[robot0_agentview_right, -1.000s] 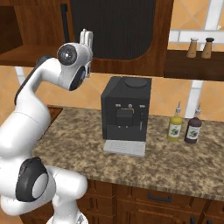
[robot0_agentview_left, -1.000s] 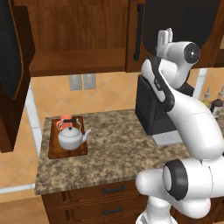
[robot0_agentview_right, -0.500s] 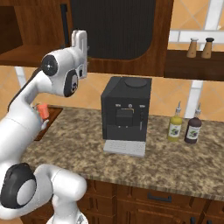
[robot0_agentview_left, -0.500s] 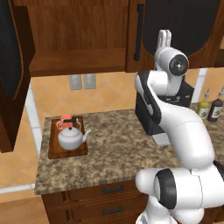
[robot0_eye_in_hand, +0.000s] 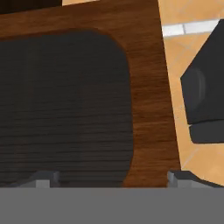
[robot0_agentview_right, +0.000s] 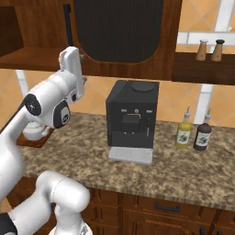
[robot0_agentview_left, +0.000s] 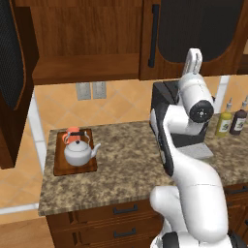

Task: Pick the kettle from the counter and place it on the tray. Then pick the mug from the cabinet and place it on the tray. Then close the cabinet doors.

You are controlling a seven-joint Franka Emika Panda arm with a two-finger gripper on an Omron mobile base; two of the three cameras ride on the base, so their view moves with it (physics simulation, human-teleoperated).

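Arm reared upright, forearm vertical, wrist bent forward. Gripper (robot0_eye_in_hand: 113,177) raised high, pointing forward (fingertips (robot0_eye_in_hand: 43,178) set wide apart), nothing between them.

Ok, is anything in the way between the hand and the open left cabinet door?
Nothing visible. The hand hangs by the right door; the kettle and mug sit lower, on the tray.

Orange-tan diagonal tile backsplash (robot0_agentview_left: 123,104) behind everything; grey double outlet plate (robot0_agentview_left: 91,90) on it, up left; white vertical trim strip (robot0_agentview_left: 37,127) at left edge; big black coffee machine (robot0_agentview_right: 131,120) mid-worktop, pale drip tray in front; two bottles (robot0_agentview_right: 193,133) just right of it, one yellowish, one dark; salt and pepper shakers (robot0_agentview_right: 209,50) on dark wood shelf upper right; lighting flat, even
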